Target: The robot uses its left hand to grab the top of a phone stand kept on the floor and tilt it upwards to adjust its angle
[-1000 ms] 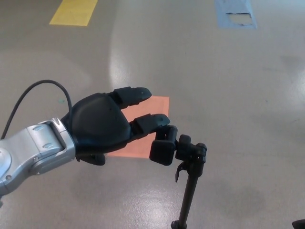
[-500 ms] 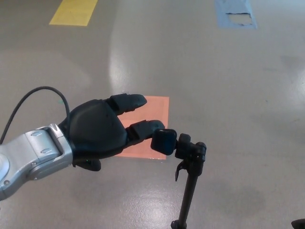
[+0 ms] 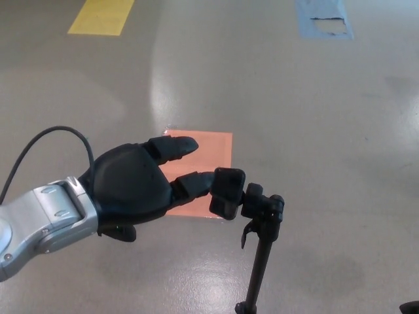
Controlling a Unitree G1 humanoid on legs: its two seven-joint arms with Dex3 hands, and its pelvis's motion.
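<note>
One view only, from the head camera, and it shows a single arm: the left one enters from about eight o'clock, its silver forearm (image 3: 39,219) angled up toward the centre with a thin black cable (image 3: 39,140) looping above the wrist. At its end the left hand (image 3: 134,183) is seen from the back, palm turned away and down, its two thick fingers (image 3: 173,145) stretched out toward three o'clock and spread a little apart from one another. The hand is open and grips nothing; the lower finger reaches to the black head of the phone stand (image 3: 228,193), its tip touching or very nearly touching that block's left face, though the exact contact is hard to make out. The thumb is mostly hidden beneath the palm. The phone stand stands just right of the hand, toward five o'clock from the picture's centre, its clamp head and knuckle joint on top of a slim black pole (image 3: 258,275) that runs down and out at the bottom edge. Behind the fingers an orange square patch (image 3: 209,157) lies flat on the grey floor (image 3: 327,131). Far off at eleven o'clock is a yellow floor marking (image 3: 101,16), and at one o'clock a blue marking (image 3: 324,16).
</note>
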